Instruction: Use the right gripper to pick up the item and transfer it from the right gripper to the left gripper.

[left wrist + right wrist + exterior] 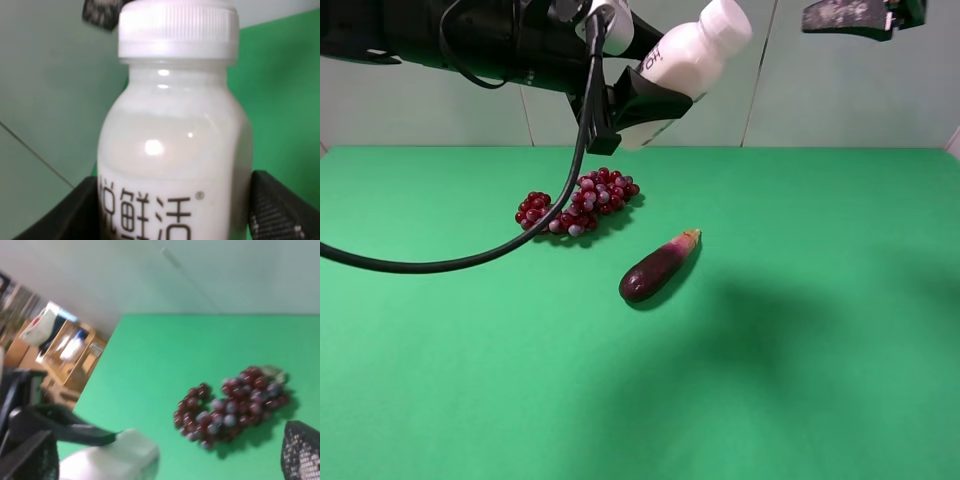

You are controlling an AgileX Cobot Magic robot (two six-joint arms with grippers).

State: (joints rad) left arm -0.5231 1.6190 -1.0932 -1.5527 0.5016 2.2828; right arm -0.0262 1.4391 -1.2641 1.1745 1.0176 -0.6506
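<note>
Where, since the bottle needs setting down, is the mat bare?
Bare for the bottle: the mat right of the eggplant and along the front. Crowded: centre back, grapes beside eggplant; the cable droops across the left.

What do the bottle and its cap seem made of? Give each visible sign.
Bottle: probably translucent white plastic, glossy; light spots shine on its shoulder. Cap: opaque white plastic, it seems, matt; fine moulded ridges around its side.
</note>
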